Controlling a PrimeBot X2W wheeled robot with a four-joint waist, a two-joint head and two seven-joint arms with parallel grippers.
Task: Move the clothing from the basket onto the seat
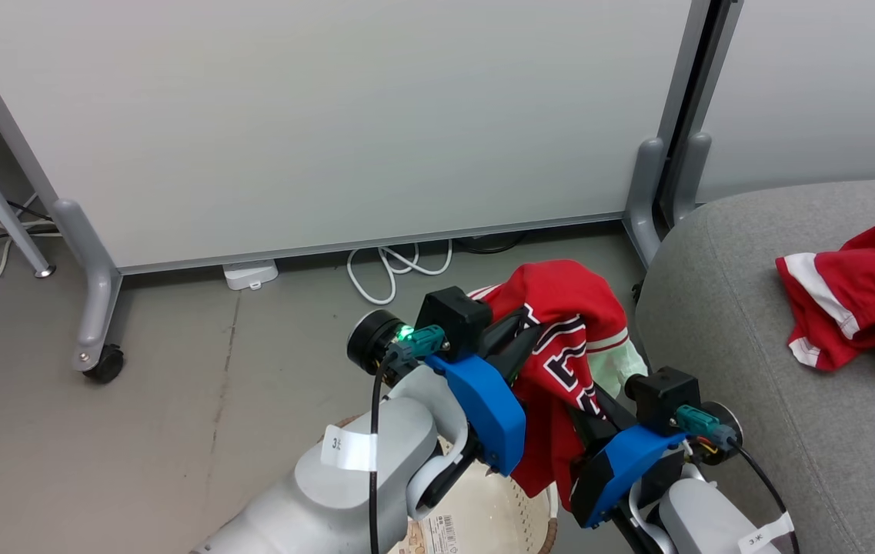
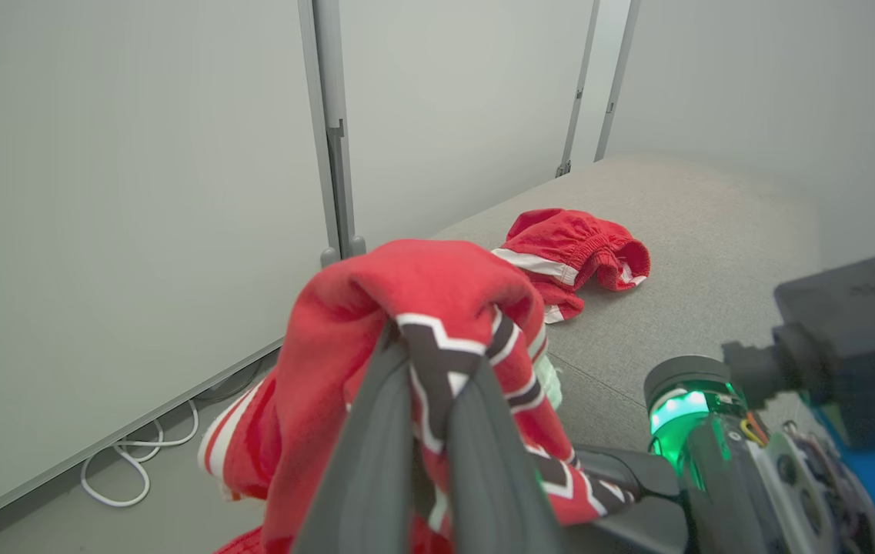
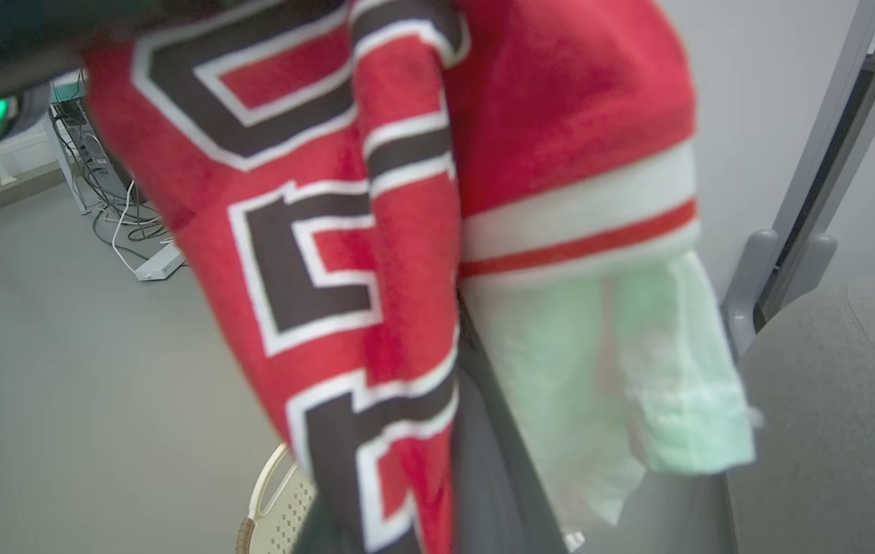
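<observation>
Both grippers have cloth in them. My left gripper [image 2: 433, 362] is pinched together on a bunched fold of the red jersey [image 1: 560, 308], with the black-and-white lettering squeezed between its two dark fingers, and the garment hangs from it. My right gripper [image 1: 587, 396] sits just beside and below, its fingers closed into the lower part of the same jersey. A pale green piece of cloth [image 3: 622, 369] hangs under the jersey's white-and-red hem. Under the arms is the cream basket [image 1: 483, 512], its perforated wall showing between my forearms. To my right lies the grey seat [image 1: 753, 308], near the hanging jersey but apart from it. The red shorts [image 1: 860, 308] with white stripes lie crumpled on that seat, well apart from the grippers. Behind stands a white partition panel [image 1: 329, 115] on grey feet, with white cables [image 1: 391, 269] looped on the floor at its base.
</observation>
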